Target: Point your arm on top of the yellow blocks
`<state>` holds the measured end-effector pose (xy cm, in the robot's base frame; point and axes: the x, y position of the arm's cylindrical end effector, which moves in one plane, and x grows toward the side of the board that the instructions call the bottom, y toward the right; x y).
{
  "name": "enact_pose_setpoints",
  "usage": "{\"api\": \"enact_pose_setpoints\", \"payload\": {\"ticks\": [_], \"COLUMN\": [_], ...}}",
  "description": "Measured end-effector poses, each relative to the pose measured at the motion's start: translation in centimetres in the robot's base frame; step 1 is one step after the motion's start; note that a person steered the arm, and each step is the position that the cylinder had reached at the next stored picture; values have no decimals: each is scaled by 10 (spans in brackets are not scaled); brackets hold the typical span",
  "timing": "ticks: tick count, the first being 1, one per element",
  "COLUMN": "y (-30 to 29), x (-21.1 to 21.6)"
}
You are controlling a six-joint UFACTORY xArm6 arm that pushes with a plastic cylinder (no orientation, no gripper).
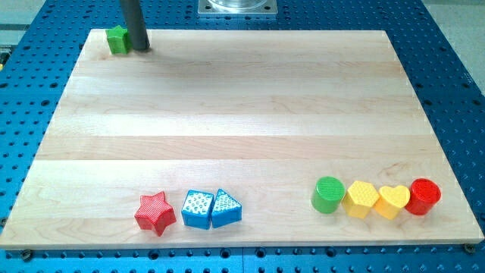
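Note:
Two yellow blocks lie near the view's bottom right: a yellow hexagon (361,199) and a yellow heart (392,201), side by side. A green cylinder (328,194) touches the hexagon on its left and a red cylinder (423,196) touches the heart on its right. My tip (141,47) is at the board's top left corner, far from the yellow blocks, right next to a small green block (117,39).
A red star (155,212), a blue cube (197,208) and a blue triangular block (226,208) sit in a row near the bottom edge, left of centre. The wooden board (242,114) lies on a blue perforated table. A metal mount (238,7) is at the top.

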<state>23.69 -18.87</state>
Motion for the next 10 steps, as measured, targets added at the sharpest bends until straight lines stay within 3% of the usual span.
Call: {"api": "enact_pose_setpoints", "payload": {"ticks": [5,7,9,10], "y": [7,102,101,101], "x": [-14,38,39,88]}}
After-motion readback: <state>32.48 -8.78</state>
